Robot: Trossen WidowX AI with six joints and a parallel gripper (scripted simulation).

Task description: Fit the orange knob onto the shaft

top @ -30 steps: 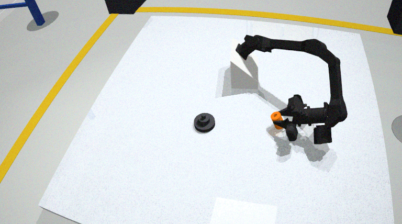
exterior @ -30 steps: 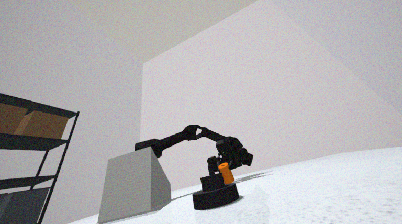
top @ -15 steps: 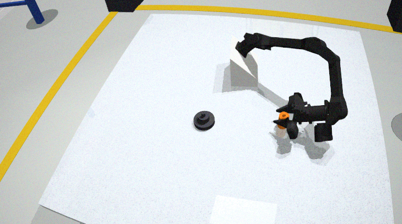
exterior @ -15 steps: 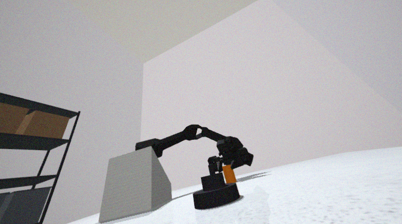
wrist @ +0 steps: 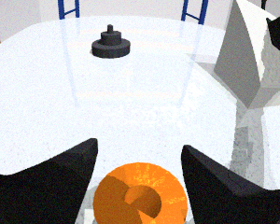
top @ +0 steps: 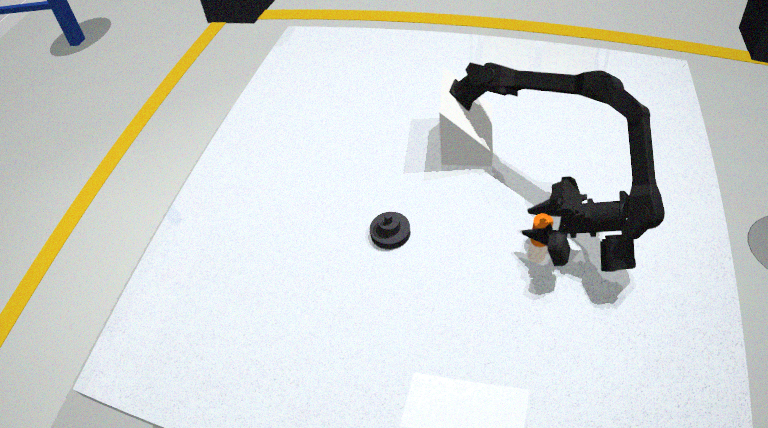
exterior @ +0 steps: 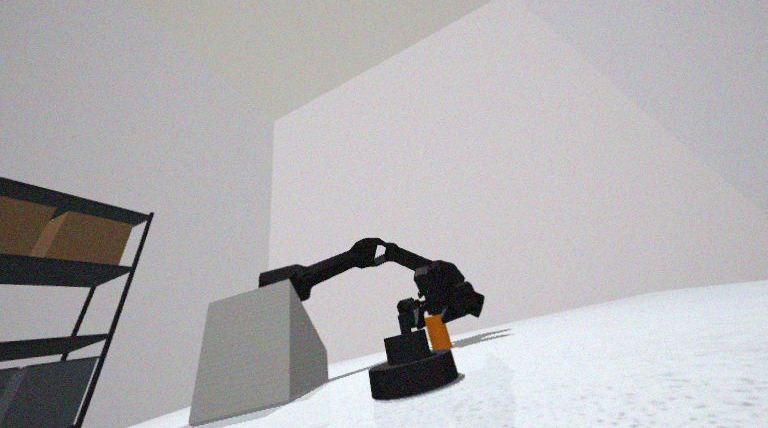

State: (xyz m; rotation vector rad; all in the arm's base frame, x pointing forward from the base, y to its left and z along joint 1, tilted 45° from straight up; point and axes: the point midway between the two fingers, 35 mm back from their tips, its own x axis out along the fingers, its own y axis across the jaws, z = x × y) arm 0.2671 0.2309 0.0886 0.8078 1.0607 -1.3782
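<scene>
My gripper (top: 526, 221) (wrist: 140, 148) is open, with its fingers either side of the orange knob (top: 542, 220) (exterior: 438, 334) (wrist: 170, 191). In the wrist view gaps show between the knob and both fingers, and its end face with the hole is turned toward the camera. Whether the knob's bottom touches the table is hard to tell. The dark round pedestal (top: 380, 239) (exterior: 413, 381) (wrist: 110, 49) stands well away from the fingers, left of them in the top view. Its bare shaft (top: 387, 220) (exterior: 404, 326) (wrist: 110, 29) points up. The shaft's flat side cannot be seen.
A grey wedge-shaped block (top: 467, 146) (exterior: 243, 355) (wrist: 238, 56) carries the arm's base, behind and to the right of the pedestal in the top view. A white rectangular patch (top: 465, 403) shows near the front edge of the white surface. Shelves (exterior: 67, 273) stand beyond.
</scene>
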